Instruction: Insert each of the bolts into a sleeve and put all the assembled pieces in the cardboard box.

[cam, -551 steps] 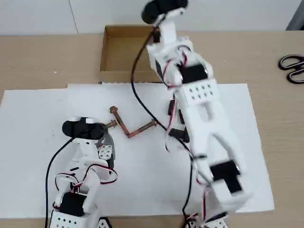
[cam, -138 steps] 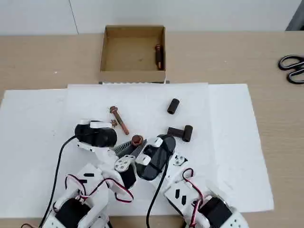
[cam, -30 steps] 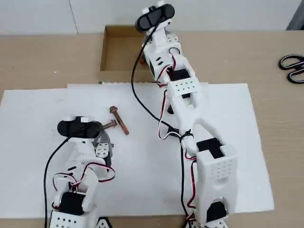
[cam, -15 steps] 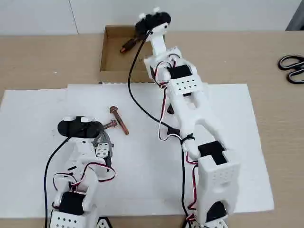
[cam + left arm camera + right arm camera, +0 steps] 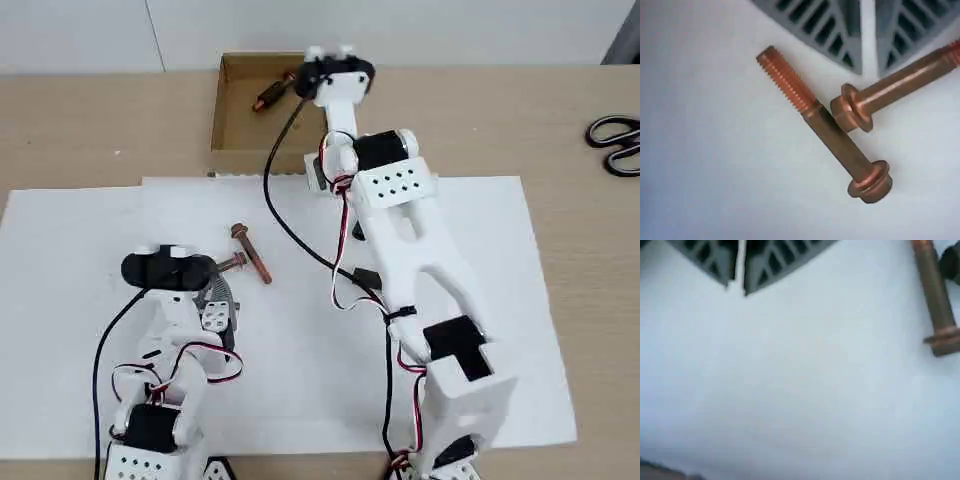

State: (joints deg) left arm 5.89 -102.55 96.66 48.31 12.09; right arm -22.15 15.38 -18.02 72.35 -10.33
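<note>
Two copper bolts lie on the white paper (image 5: 90,260): a long one (image 5: 253,254) (image 5: 832,132) and a second (image 5: 236,262) (image 5: 895,82) whose head touches its shank. My left gripper (image 5: 222,286) (image 5: 868,70) hovers shut just beside them, holding nothing. My right arm stretches over the cardboard box (image 5: 228,142). Its gripper (image 5: 300,81) (image 5: 737,287) is shut and empty. A bolt (image 5: 272,93) (image 5: 935,295) with a dark sleeve (image 5: 953,260) on its end lies inside the box, apart from the fingers. Another dark sleeve (image 5: 357,231) peeks out beside the right arm.
Scissors (image 5: 615,143) lie at the table's right edge. The right arm covers the box's right side and the paper's middle. Bare paper extends on the left and on the far right.
The right gripper shifted slightly above the box; the sleeved bolt still lies in the box's far part. The left arm kept still.
</note>
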